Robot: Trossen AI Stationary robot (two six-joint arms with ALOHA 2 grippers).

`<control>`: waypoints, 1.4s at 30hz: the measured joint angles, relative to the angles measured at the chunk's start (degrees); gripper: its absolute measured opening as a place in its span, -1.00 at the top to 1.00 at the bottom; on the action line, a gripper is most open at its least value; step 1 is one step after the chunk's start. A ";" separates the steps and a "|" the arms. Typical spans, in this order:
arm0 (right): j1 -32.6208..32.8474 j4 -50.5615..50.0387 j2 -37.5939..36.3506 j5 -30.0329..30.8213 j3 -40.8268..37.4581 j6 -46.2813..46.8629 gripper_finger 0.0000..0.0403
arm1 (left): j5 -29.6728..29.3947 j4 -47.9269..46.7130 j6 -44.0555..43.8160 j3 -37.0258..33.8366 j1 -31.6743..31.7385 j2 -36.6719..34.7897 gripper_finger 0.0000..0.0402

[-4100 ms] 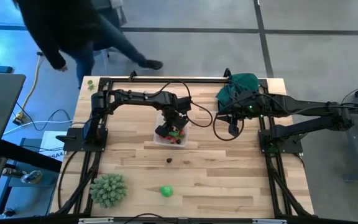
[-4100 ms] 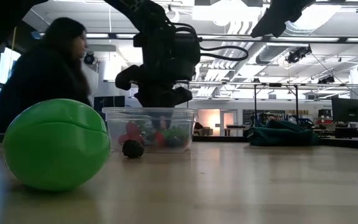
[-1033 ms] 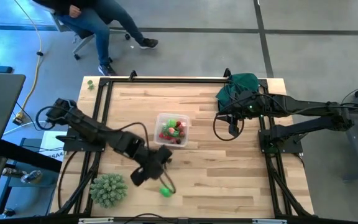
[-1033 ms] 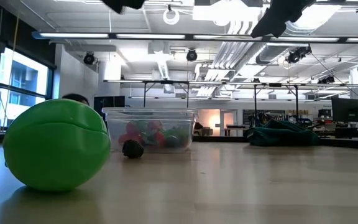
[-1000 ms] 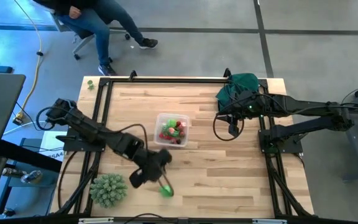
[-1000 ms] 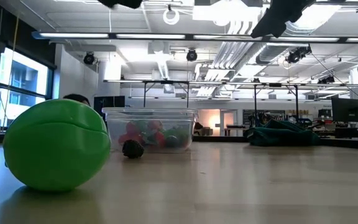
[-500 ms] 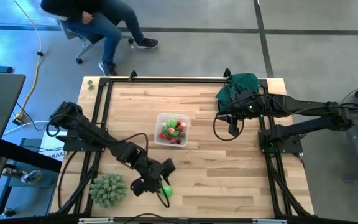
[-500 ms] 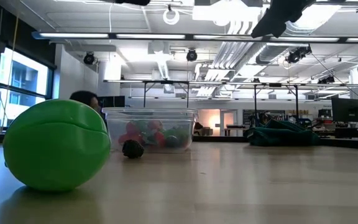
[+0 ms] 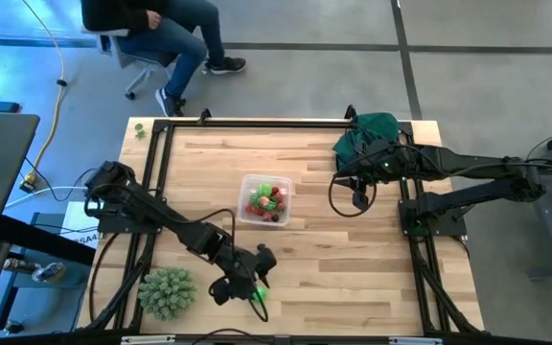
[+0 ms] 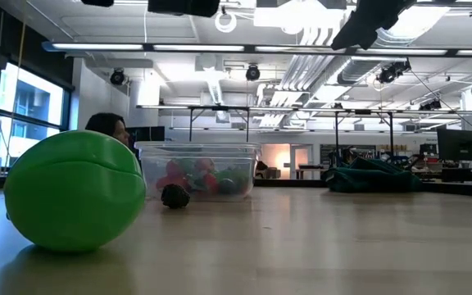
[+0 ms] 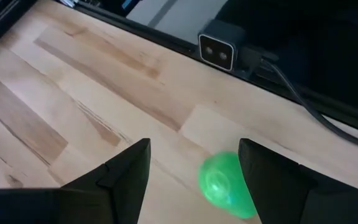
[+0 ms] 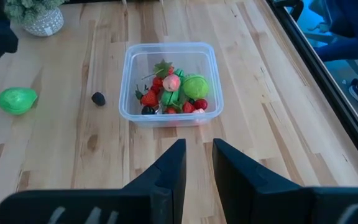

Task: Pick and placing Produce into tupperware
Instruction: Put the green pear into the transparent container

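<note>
**Closing in on the green fruit**

Hovering low at the bottom centre of the high view, left gripper [image 9: 247, 289], fingers half open, nothing held, green fruit [image 9: 256, 293] just beneath and between them. Seen in the left wrist view lying on the wood nearer one finger than the other, off-centre in the gap.

Resting loose a little farther up the table [image 9: 333, 278], small dark piece [image 12: 98, 98], just beside the clear container [image 9: 264, 199] at the middle of the frame. Already holding a heap of red, green and pink produce [image 12: 171, 93] inside those walls.

Parked at the upper right, right gripper [image 9: 359, 201], fingers nearly together, gripping nothing, close to the dark green cloth [image 9: 370, 129]. Sitting at the lower left, spiky pale-green ball [image 9: 167, 291], apart from the work. Seated beyond the top edge, a person [image 9: 151, 29].

Likely trouble from here: round, smooth fruit, so an off-centre pinch could squirt it sideways or roll it toward the near edge. Could also knock the dark piece on the way back to the container, or bump the container's light wall and shift it.
</note>
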 joint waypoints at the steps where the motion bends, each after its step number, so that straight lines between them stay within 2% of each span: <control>1: 0.00 0.00 -0.02 0.00 0.00 0.00 0.66 | 0.04 0.27 0.00 0.06 0.00 0.39 -0.16; 12: -0.01 0.03 -0.02 0.00 0.00 0.00 0.66 | -0.46 0.38 0.02 0.09 -2.91 2.01 -0.16; 20: 0.00 -0.02 -0.02 0.00 0.00 0.00 0.66 | -4.39 -0.23 0.90 0.00 -5.40 2.16 -0.16; 28: 0.00 0.00 -0.02 0.00 0.00 0.00 0.66 | -5.52 -0.27 0.93 0.00 -5.22 2.30 -0.16; 42: -0.01 -0.01 0.00 0.00 0.00 0.00 0.66 | -8.07 3.08 2.40 0.05 -5.18 7.28 -0.16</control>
